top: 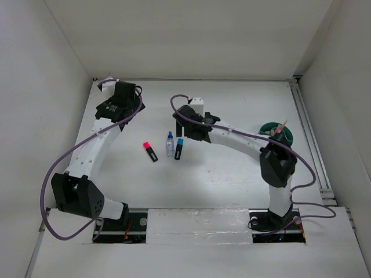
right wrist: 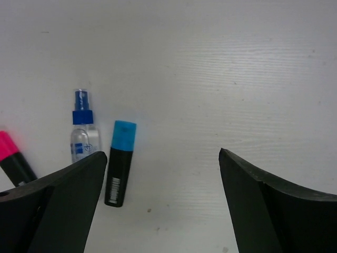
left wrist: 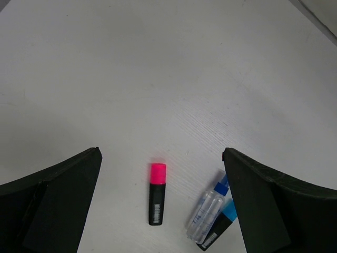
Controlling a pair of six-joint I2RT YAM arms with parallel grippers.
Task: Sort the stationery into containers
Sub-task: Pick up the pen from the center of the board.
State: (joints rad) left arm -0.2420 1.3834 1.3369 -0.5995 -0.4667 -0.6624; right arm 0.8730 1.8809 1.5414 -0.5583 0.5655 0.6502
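A black marker with a pink cap [top: 150, 151] lies on the white table; it also shows in the left wrist view [left wrist: 157, 193] and at the left edge of the right wrist view [right wrist: 11, 158]. A clear blue-capped bottle [top: 170, 144] [left wrist: 207, 212] [right wrist: 83, 128] lies beside a black marker with a blue cap [top: 179, 149] [left wrist: 219, 227] [right wrist: 119, 162]. The teal-green cup [top: 276, 132] stands at the right with salmon pencils [top: 280, 127] in it. My left gripper [top: 128, 106] [left wrist: 160, 203] is open and empty, behind the pink marker. My right gripper [top: 193, 132] [right wrist: 163, 203] is open and empty, just behind the blue marker.
White walls enclose the table on the left, back and right. A metal rail [top: 310, 139] runs along the right edge. The right arm's elbow [top: 278, 165] stands just in front of the cup. Purple cables hang off both arms.
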